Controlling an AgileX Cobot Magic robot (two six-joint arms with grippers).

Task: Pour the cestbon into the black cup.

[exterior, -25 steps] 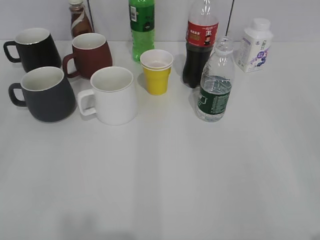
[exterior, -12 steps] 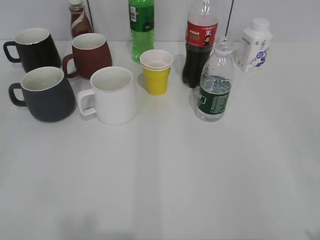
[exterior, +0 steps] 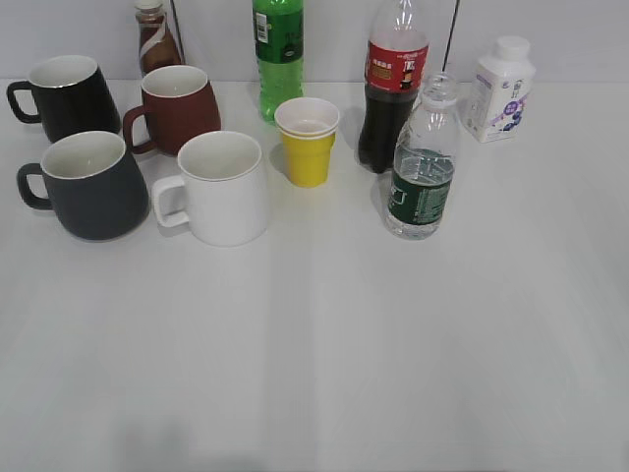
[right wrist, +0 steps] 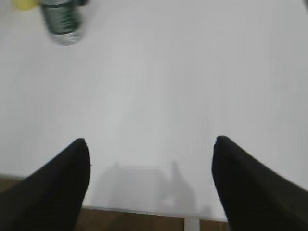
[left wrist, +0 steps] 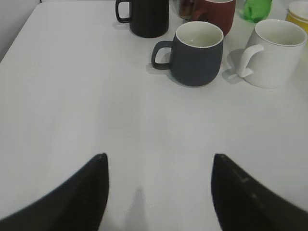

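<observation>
1. cestbon (exterior: 423,167) upright on the desk (exterior: 393,344), right of centre, just in front of the cola bottle (exterior: 393,84); cap looks off, though hard to be sure.
2. black cup (exterior: 90,185) far left, back row, well apart from the bottle; dark red mug (exterior: 224,187) just beside it.
3. Right gripper (right wrist: 151,185) – fingers apart, empty, well above the desk. Left gripper (left wrist: 159,192) the same, facing the cup.
4. Step: reach for the bottle. Grip mid-body on the label, stay clear of the cola, keep it upright – water likely spills otherwise.
</observation>
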